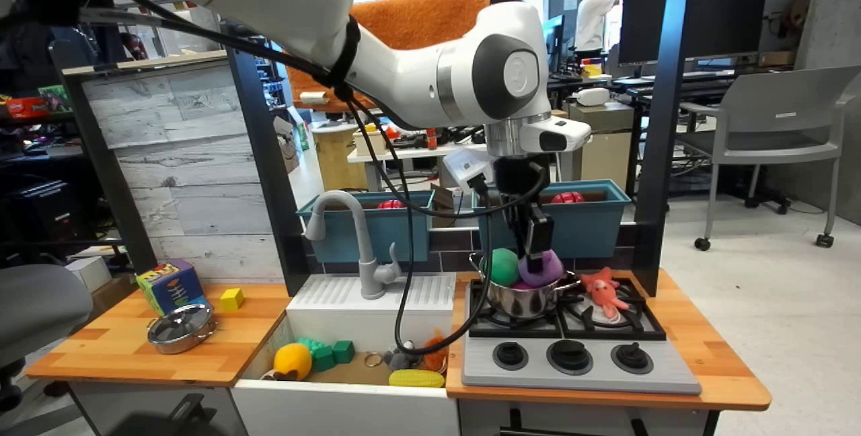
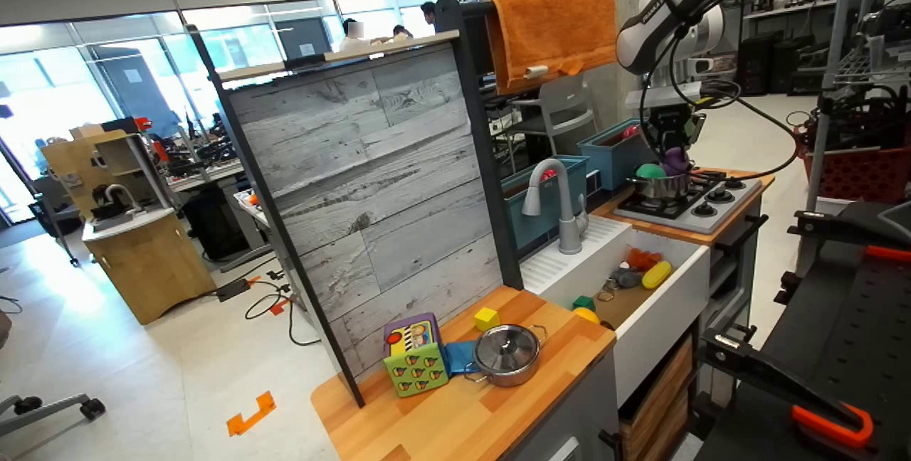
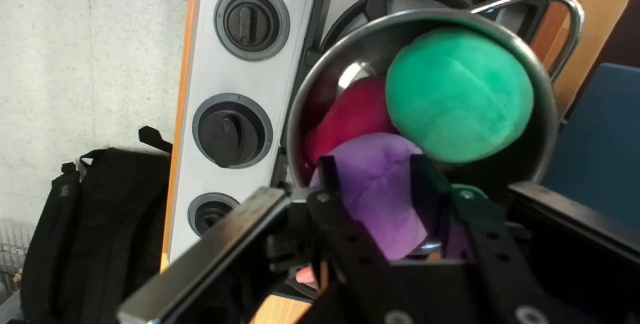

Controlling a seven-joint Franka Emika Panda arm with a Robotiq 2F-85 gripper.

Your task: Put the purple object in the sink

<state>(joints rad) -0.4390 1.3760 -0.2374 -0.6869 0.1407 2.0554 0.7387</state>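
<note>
The purple object point(image 1: 551, 266) is a soft roundish piece at the top of the silver pot point(image 1: 521, 303) on the stove. My gripper point(image 3: 374, 171) points down over the pot, with its fingers pressed on both sides of the purple object point(image 3: 377, 194), which creases between them. Its underside is hidden, so I cannot tell whether it still touches the pot's contents. A green round item point(image 3: 460, 94) and a magenta piece point(image 3: 355, 114) lie in the pot beside it. The white sink point(image 1: 343, 412) with a grey faucet point(image 1: 363, 241) is beside the stove; it also shows in an exterior view point(image 2: 662, 322).
The sink holds a yellow-orange toy point(image 1: 292, 360), green blocks point(image 1: 343, 352), a yellow corn point(image 1: 417, 379) and other toys. A pink plush point(image 1: 605, 291) lies on the stove by the pot. Blue planters point(image 1: 585, 227) stand behind. A lidded pot point(image 2: 507, 354) stands on the far counter. Cables hang from the arm.
</note>
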